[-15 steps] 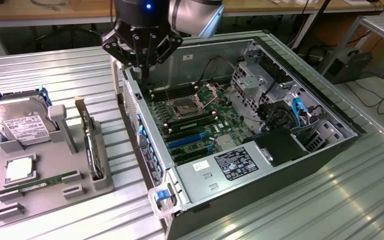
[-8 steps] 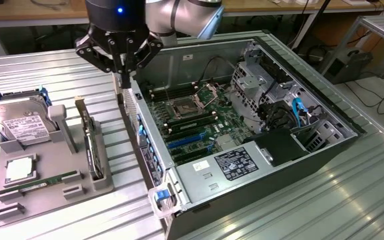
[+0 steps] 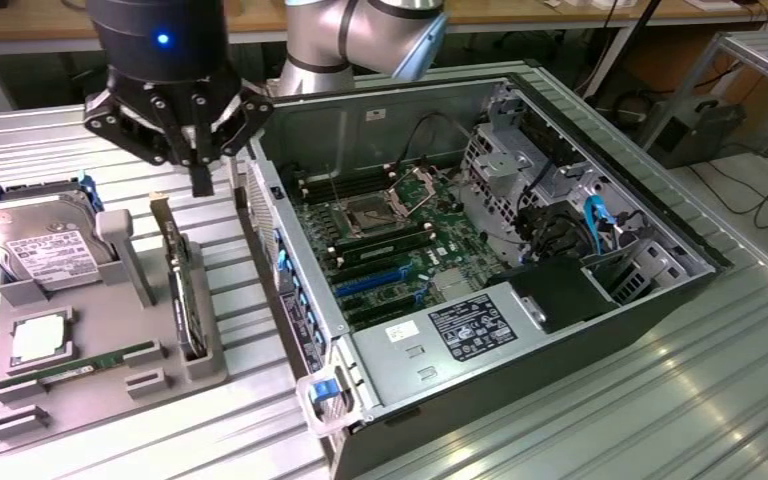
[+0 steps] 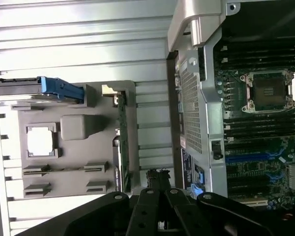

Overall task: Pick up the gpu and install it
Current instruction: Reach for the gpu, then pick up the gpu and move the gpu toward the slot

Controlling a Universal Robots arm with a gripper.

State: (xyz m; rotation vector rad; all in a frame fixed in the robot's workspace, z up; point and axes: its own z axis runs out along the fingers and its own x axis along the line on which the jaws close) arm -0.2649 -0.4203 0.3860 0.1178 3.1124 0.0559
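in the exterior view, the gripper [image 3: 201, 182] hangs over the far end of the grey holder [image 3: 117, 300], between the hard drive [image 3: 44, 250] and the open computer case [image 3: 357, 120]. its fingers look pressed together and hold nothing. the gpu [image 3: 181, 290] stands on edge in a slot of the holder, untouched, just beside the case wall. the memory stick [image 3: 84, 368] lies nearer the front. inside the case, the motherboard [image 3: 384, 240] waits with its blue slots bare.

in the wrist view, the gripper [image 4: 157, 176] sits close to one end of the gpu [image 4: 121, 142], whose thin top edge runs along the holder [image 4: 78, 128] beside the case [image 4: 196, 98].

we judge the step in hand to be the reach for the card. to do it well, we would spread the fingers wide enough to straddle the thin edge and centre them along the card's length. we would come down square to it, so neither finger strikes the holder wall or the case, and grip the board firmly without twisting it in its slot.
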